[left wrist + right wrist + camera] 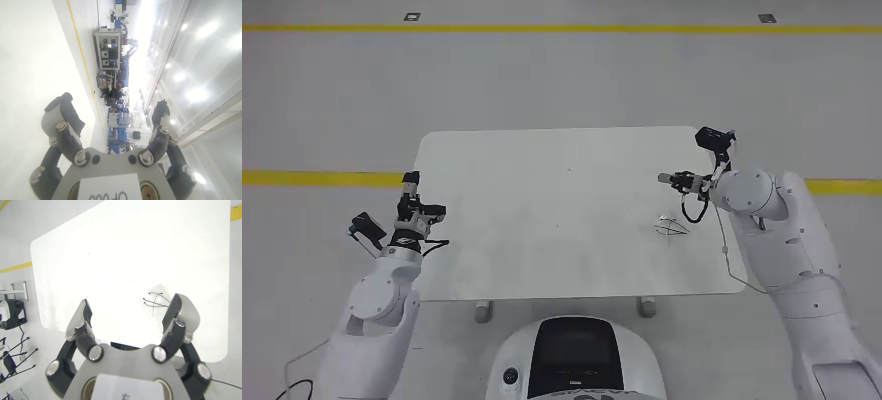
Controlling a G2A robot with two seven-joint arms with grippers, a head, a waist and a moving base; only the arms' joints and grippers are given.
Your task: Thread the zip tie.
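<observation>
The right claw (130, 297) hangs wide and empty over the table (113, 256). The left claw (113, 98), by the opposite edge, is spread wide and empty too. Nothing is threaded yet, I'd say: the zip ties (156, 302) lie loose and crossed near the right arm. Its wrist view picks out their small heads, while the top view gives a faint tangle.

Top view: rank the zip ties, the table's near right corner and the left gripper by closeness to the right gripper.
1. zip ties, on the table just beside the right gripper, toward the robot.
2. table's near right corner, farther toward the robot.
3. left gripper, across the table at its left edge.
</observation>
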